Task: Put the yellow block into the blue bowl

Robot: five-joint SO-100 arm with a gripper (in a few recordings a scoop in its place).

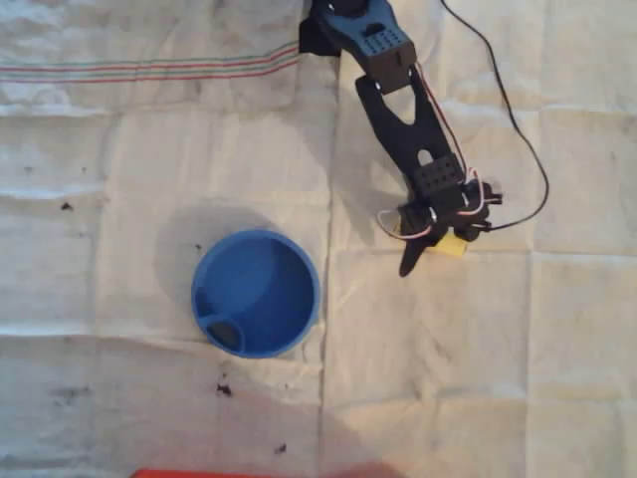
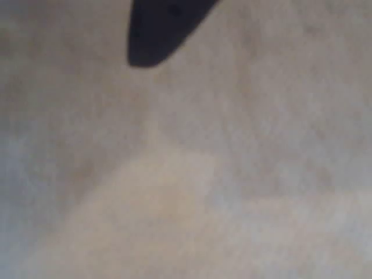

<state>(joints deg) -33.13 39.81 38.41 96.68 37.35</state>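
The blue bowl point(image 1: 257, 289) stands open and upright on the white cloth, left of centre in the overhead view, with a dark oval mark near its lower rim. The yellow block point(image 1: 454, 247) peeks out as a small pale-yellow corner under the black gripper point(image 1: 430, 253), to the right of the bowl. Most of the block is hidden by the gripper's body and wires. One dark fingertip point(image 1: 407, 265) points down-left beside it. In the wrist view a dark fingertip point(image 2: 156, 36) hangs over blurred cloth, with a pale yellowish blur below it. Whether the jaws hold the block is unclear.
The black arm point(image 1: 398, 110) reaches down from the top edge, and a thin black cable point(image 1: 528, 149) loops on its right. A striped towel edge point(image 1: 149, 70) lies top left. A red object point(image 1: 229, 473) shows at the bottom edge. Small dark specks point(image 1: 224, 388) dot the cloth.
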